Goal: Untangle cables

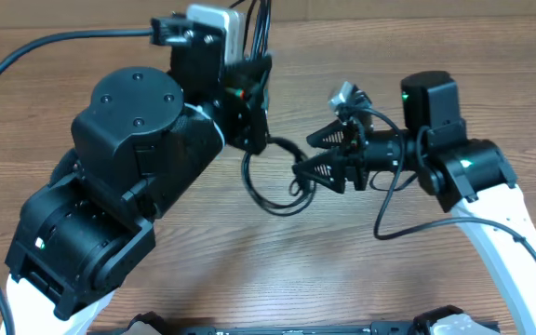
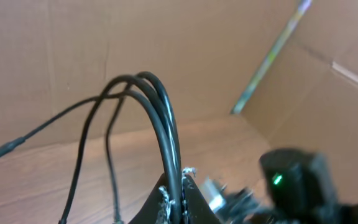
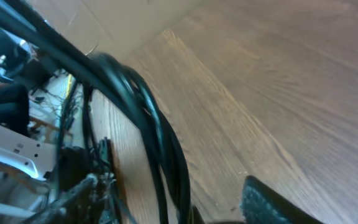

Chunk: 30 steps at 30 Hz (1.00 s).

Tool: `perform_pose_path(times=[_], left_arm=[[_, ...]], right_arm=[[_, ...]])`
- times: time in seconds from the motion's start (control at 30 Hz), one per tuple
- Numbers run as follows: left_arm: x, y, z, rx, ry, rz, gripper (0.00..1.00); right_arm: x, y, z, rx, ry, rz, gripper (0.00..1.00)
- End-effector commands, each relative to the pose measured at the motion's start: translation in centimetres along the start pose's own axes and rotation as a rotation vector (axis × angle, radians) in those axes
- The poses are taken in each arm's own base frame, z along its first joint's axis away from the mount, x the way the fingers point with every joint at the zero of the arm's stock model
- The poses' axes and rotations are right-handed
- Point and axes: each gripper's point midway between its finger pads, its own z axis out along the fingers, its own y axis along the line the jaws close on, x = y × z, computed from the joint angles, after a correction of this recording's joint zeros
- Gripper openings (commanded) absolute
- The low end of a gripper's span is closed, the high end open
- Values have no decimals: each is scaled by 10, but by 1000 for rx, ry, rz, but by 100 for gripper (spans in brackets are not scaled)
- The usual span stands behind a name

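Black cables (image 1: 270, 191) hang in a small loop at mid-frame of the overhead view, over the wooden surface (image 1: 249, 279). The left hand (image 2: 175, 200) is pinched tight on several strands, which arch up from it. One plug end (image 2: 5, 150) trails free at the left of its wrist view. The right hand (image 1: 316, 154) stands part-spread against the loop, gripping nothing that I can see. The step looks like a handover, so next it should close on the loop as the left hand lets go. Cardboard walls (image 2: 185, 56) close in the surface.
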Motion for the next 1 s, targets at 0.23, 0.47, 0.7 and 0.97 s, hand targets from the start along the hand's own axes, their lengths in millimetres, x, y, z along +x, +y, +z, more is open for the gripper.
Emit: perform_pose_path(times=[0.23,0.47,0.7,0.97], left_arm=[[-10,34,11,-125,-37,-129,6],[10,66,8,-269,38,-101,5],[39,84,3,-333,168,-61,47],[66,79,9,-279,303,33,81]], right_arm=[[11,-9,30,-44,61,27,4],[6,-44,19,108,40,13,4],[-1,-59,2,143,-6,60,4],[-16,-34,-4,63,-55,8,4]])
